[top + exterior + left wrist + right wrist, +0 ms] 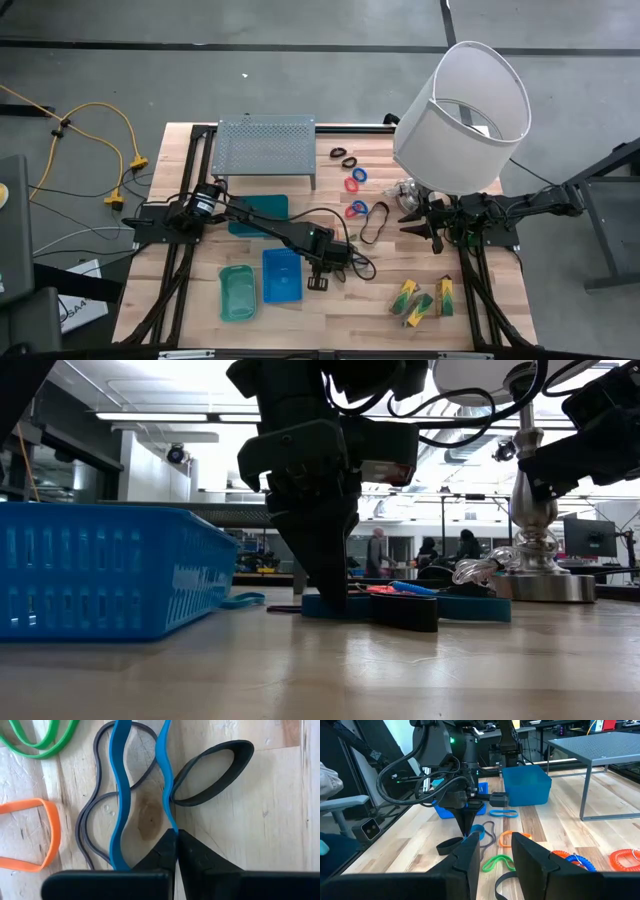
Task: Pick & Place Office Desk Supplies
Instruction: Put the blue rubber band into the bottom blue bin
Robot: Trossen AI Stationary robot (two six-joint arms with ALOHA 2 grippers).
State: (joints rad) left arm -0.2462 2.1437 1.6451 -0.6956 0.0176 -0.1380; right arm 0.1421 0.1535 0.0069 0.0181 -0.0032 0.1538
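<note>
Left gripper [176,834]: fingers together, pinching the blue band [121,795] on the table [500,300].
Right gripper [495,851]: fingers apart, empty, beside the lamp [462,115].

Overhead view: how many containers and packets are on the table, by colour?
Blue basket: 1
Teal trays: 2
Yellow-green packets: 3
Total: 6
</note>
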